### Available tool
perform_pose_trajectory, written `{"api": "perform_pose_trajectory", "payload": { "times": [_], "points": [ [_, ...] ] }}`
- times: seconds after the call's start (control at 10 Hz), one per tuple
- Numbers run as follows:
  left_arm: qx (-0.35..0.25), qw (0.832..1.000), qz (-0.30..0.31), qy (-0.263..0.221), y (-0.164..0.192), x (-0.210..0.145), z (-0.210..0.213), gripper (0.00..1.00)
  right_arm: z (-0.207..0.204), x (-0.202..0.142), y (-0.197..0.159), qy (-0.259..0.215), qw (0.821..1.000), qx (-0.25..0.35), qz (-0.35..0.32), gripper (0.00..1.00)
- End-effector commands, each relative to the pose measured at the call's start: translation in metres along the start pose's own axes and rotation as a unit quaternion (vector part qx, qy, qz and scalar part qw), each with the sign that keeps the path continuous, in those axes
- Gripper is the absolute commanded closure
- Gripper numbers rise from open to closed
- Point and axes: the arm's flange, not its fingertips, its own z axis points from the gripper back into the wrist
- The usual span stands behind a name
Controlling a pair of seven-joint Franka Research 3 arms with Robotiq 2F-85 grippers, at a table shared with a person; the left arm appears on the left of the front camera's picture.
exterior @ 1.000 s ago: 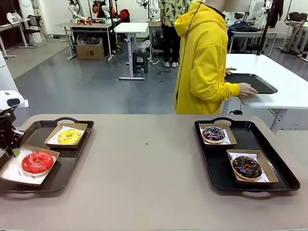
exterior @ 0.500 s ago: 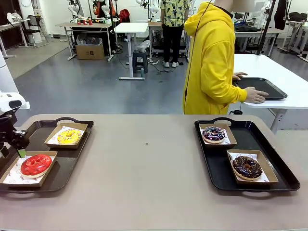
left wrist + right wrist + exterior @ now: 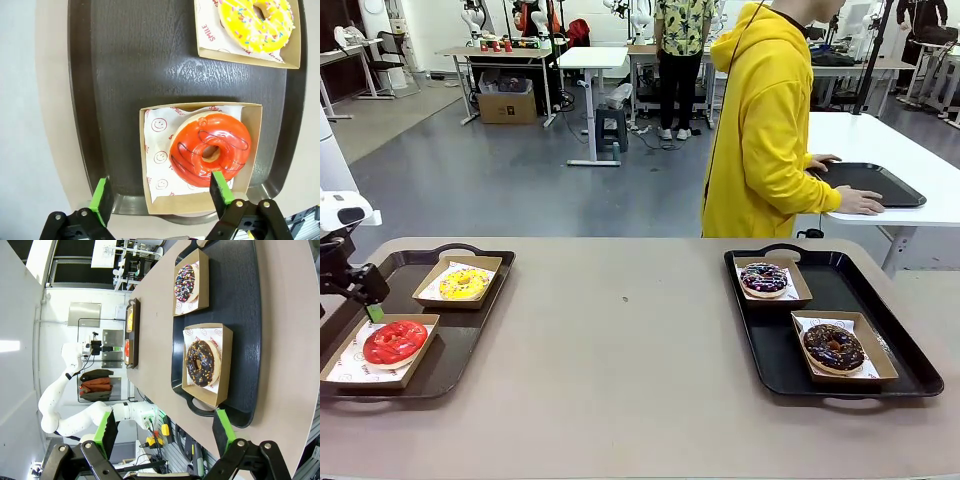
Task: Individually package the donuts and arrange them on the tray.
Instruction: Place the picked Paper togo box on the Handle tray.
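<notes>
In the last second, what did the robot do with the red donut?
The left end effector set the red donut's box down flat on the left tray, let go and opened. The red donut now lies level. The person stepped right, sliding the far tray along. The other three donuts stayed put.

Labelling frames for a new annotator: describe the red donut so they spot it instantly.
Find the black tray on the robot's left. Of its two cardboard boxes, take the nearer one. Its red donut is glossy with no sprinkles; the yellow donut behind is sprinkled.
</notes>
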Motion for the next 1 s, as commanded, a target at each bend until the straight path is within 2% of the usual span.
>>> {"api": "perform_pose_trajectory", "payload": {
  "times": [0.0,0.1,0.2,0.3,0.4,0.6,0.8,0.9],
  "points": [
    [-0.003,1.0,-0.002,-0.006,0.002,-0.014,-0.001,0.0,-0.001,0.0,0.002,-0.005,1.0,0.008,-0.01,0.0],
    [-0.01,1.0,-0.003,-0.008,0.003,-0.014,0.002,0.0,-0.001,0.0,0.002,-0.005,1.0,0.008,-0.01,0.0],
    [-0.069,0.997,-0.019,-0.01,0.011,-0.016,0.017,0.0,-0.001,0.0,0.002,-0.005,1.0,0.008,-0.01,0.0],
    [-0.152,0.988,-0.02,-0.024,0.025,-0.015,0.039,0.0,-0.001,0.0,0.002,-0.005,1.0,0.008,-0.01,0.0],
    [-0.24,0.969,-0.016,-0.05,0.048,-0.013,0.062,0.0,-0.001,0.0,0.002,-0.005,1.0,0.008,-0.01,0.0],
    [-0.375,0.92,-0.015,-0.113,0.108,-0.008,0.092,0.0,-0.001,0.0,0.002,-0.005,1.0,0.008,-0.01,0.0],
    [-0.459,0.882,0.011,-0.111,0.168,0.005,0.091,0.0,-0.001,0.0,0.002,-0.005,1.0,0.008,-0.01,0.0],
    [-0.501,0.857,0.034,-0.116,0.196,0.007,0.081,0.0,-0.001,0.0,0.002,-0.005,1.0,0.008,-0.01,0.0]
  ]
}}
